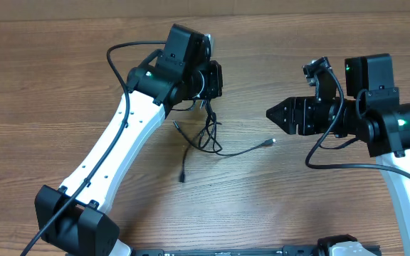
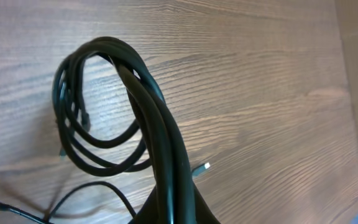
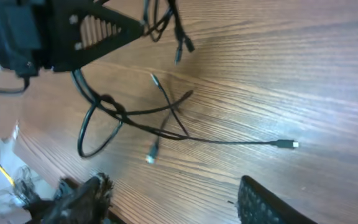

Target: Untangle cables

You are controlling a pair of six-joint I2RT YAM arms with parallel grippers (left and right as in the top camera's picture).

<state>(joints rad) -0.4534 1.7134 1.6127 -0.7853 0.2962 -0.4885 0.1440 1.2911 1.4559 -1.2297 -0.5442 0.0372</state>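
Little seems done yet: the left gripper clamps the cables, tangled away from every worktop edge, while the right gripper is wide open, empty.

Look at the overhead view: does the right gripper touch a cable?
No, the right gripper is apart from the cables, with bare table between it and the nearest plug.

I saw the thin black cables tangled in loops, partly raised off the table; one strand reached right, ending in a silvery plug tip.
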